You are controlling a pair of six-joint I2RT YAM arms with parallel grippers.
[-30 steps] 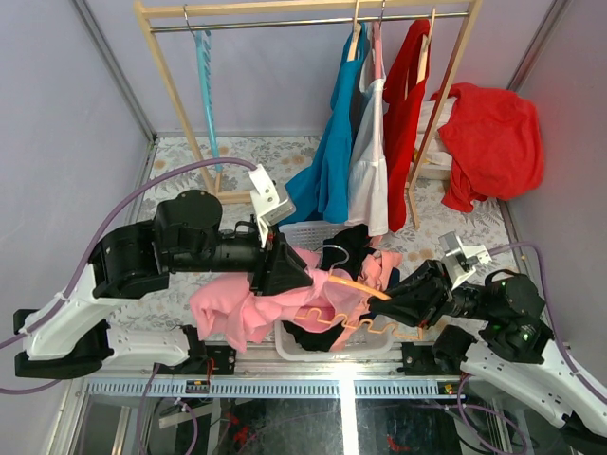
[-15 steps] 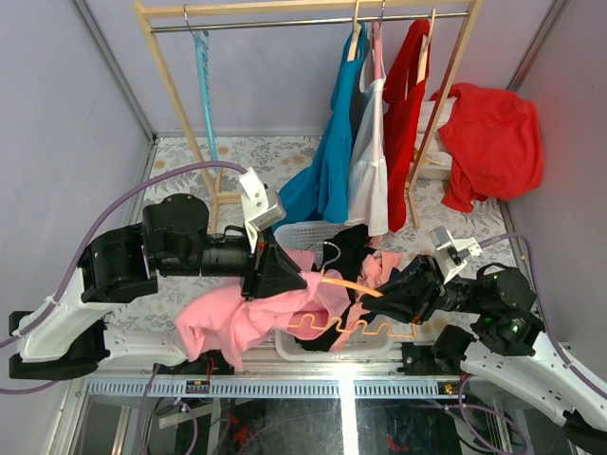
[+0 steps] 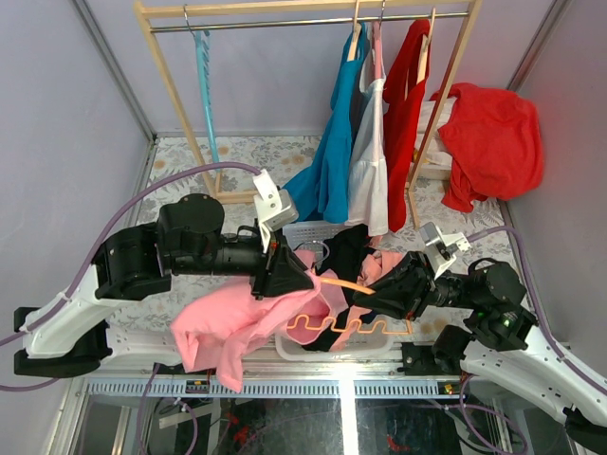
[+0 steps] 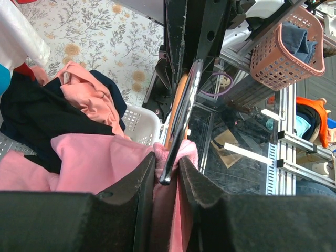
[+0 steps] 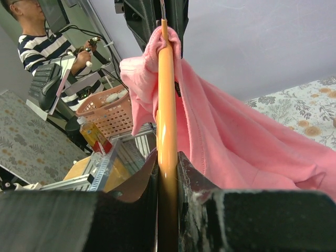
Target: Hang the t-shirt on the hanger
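Above basket (image 3: 302, 230), left gripper (image 4: 168, 167) pinching soft t-shirt (image 3: 228, 322), right gripper (image 5: 168, 157) clamping thin curved hanger (image 5: 167, 105).

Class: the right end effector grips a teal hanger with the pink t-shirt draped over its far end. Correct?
No: the hanger in the right end effector is orange, not teal, as the right wrist view shows. The pink t-shirt does drape over its far end.

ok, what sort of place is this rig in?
Probably a robotics lab cell: plain walls around a wooden clothes rack, aluminium framing, and a person at a desk nearby.
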